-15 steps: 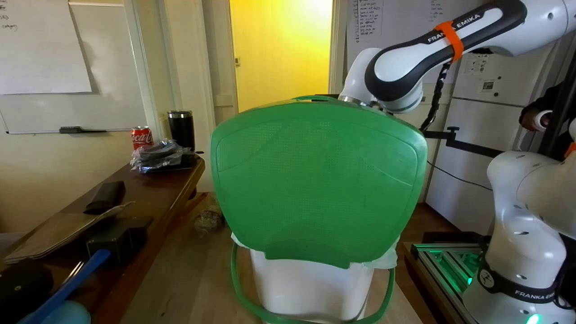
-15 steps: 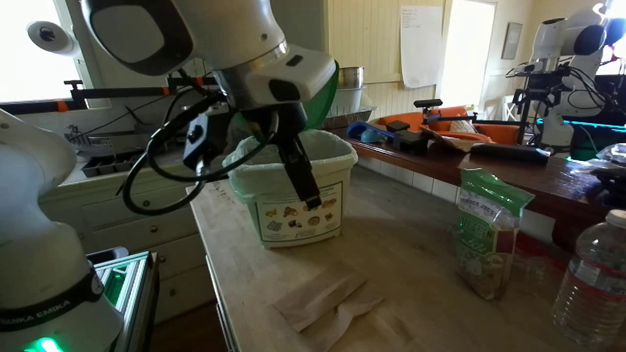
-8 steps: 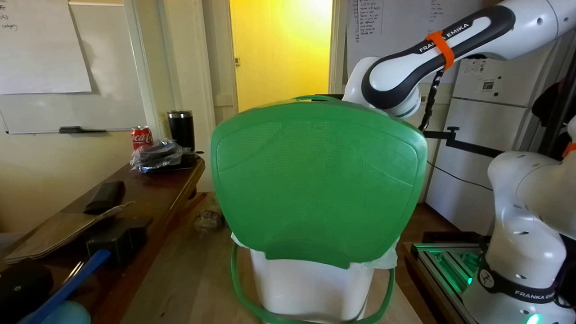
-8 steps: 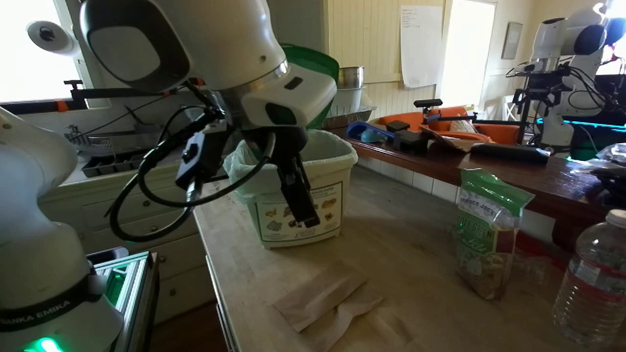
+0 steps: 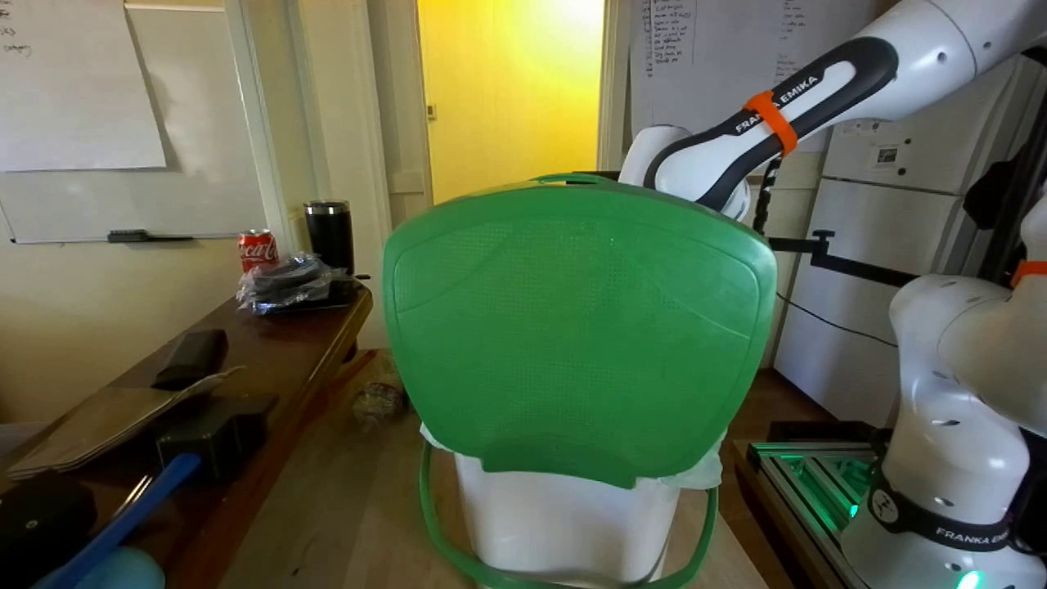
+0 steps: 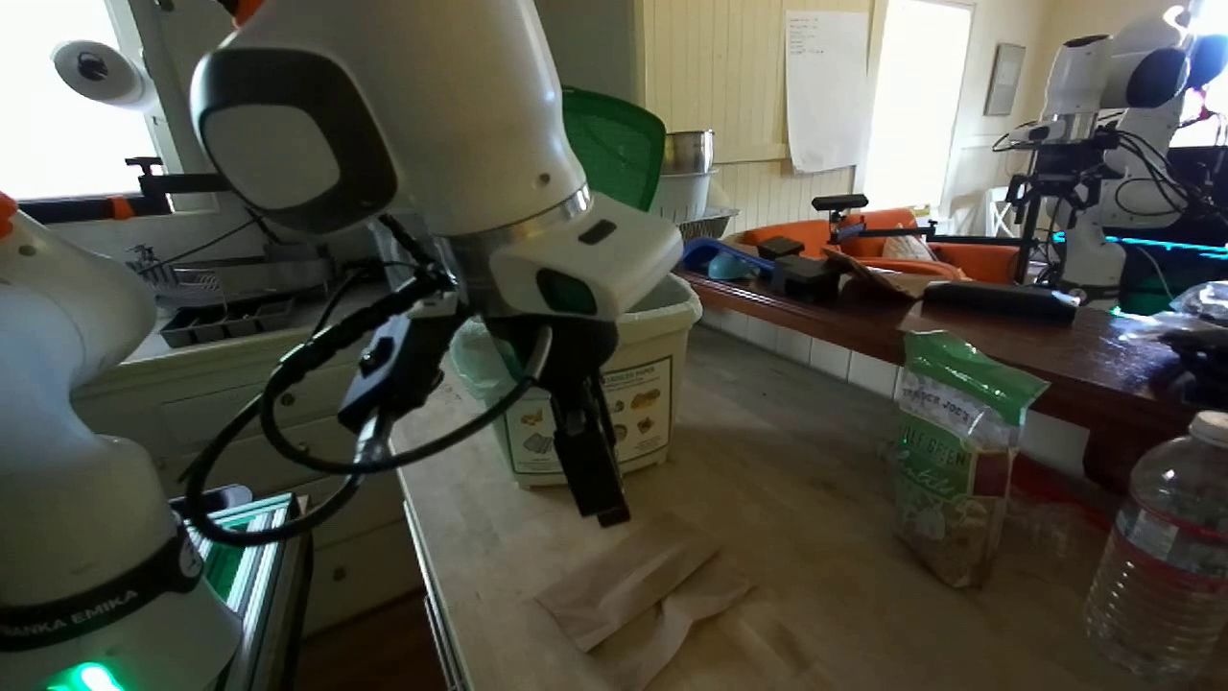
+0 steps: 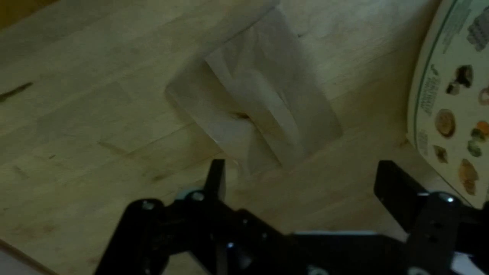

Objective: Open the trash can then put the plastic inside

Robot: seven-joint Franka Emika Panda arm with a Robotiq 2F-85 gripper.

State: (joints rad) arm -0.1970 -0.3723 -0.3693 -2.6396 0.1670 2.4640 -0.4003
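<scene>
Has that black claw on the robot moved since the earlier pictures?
Yes, down: in an exterior view, the gripper ends below the bottom edge of the label on the trash can; earlier its tips showed against that label.

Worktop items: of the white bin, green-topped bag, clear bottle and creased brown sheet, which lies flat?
The creased brown sheet; the white bin, green-topped bag and clear bottle all stand upright.

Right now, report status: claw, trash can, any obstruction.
Claw open, holding nothing, near the brown sheet, likely target. Trash can open, green lid upright. Possible snag: can's labelled side, beside the claw.
</scene>
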